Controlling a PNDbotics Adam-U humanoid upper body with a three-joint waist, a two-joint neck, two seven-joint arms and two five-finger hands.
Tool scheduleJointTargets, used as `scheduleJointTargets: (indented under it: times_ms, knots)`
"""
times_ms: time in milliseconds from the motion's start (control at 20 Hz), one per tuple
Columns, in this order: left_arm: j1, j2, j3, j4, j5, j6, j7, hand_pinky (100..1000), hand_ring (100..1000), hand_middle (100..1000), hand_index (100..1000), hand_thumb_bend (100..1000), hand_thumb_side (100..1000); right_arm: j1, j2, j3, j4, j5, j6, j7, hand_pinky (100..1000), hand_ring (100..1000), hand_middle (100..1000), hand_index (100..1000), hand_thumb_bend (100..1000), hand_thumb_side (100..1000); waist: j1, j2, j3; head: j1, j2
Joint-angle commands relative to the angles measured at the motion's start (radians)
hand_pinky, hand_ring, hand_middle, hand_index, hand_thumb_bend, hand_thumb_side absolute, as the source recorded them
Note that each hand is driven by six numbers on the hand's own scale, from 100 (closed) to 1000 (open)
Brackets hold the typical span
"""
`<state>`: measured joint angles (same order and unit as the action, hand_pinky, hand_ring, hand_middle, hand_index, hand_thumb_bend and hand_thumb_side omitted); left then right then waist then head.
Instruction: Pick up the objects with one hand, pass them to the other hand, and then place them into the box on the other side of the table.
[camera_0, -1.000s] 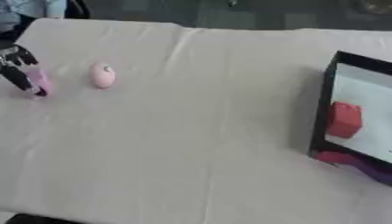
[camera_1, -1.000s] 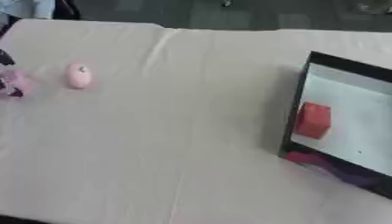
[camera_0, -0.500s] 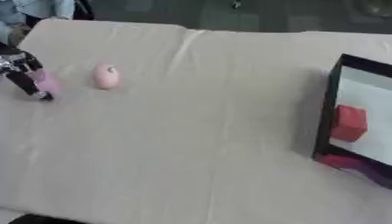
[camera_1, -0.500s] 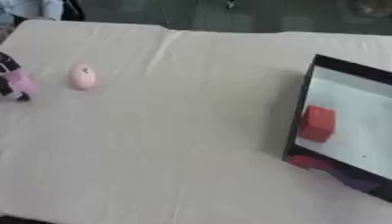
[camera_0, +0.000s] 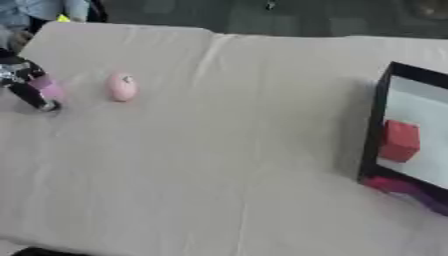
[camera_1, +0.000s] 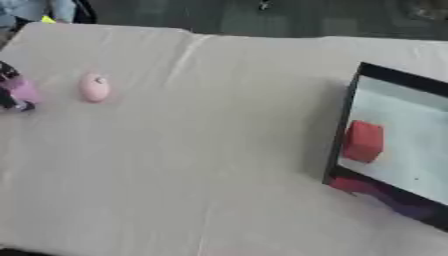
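Note:
My left hand (camera_0: 24, 85) is at the table's far left edge, fingers curled round a small pink object (camera_0: 48, 87) and low over the cloth. A pink egg-shaped object (camera_0: 122, 87) lies on the cloth just right of that hand, apart from it. At the right stands a black-rimmed box (camera_0: 378, 130) with a white floor, and a red block (camera_0: 399, 141) lies inside it. My right hand shows in neither view.
A beige cloth (camera_0: 219, 150) with a lengthwise fold covers the whole table. A dark red and purple thing (camera_0: 398, 187) lies against the box's near outer corner. A person's clothing shows past the far left corner.
The whole picture has shifted a little right and down, so the camera has moved. My left hand has stayed by the left edge with the pink object in it.

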<state>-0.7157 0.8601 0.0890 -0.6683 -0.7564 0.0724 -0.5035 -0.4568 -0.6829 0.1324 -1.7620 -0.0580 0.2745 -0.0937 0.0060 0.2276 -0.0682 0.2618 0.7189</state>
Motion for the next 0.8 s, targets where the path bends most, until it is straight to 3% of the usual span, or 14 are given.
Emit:
scheduleJointTargets:
  times_ms: [50, 300, 800]
  knots:
    - [-0.013, 0.030, 0.002, -0.011, -0.005, -0.005, -0.011, 834, 822, 697, 583, 487, 100, -0.010, -0.021, -0.007, -0.004, 0.002, -0.004, 0.003, 1000, 985, 773, 1000, 100, 703, -0.011, -0.005, 0.000, 0.000, 0.001]
    - [-0.015, 0.037, 0.003, -0.055, -0.001, -0.019, 0.010, 812, 784, 650, 544, 477, 100, -0.006, -0.024, -0.009, -0.003, -0.001, -0.005, 0.003, 1000, 985, 773, 1000, 100, 696, -0.012, -0.015, 0.003, -0.008, 0.010]
    - [0.030, 0.083, -0.030, -0.234, 0.126, -0.045, 0.018, 784, 742, 611, 526, 419, 100, -0.001, -0.038, -0.014, -0.009, -0.017, -0.008, 0.000, 1000, 984, 772, 1000, 100, 672, -0.010, -0.043, 0.012, -0.032, 0.027]
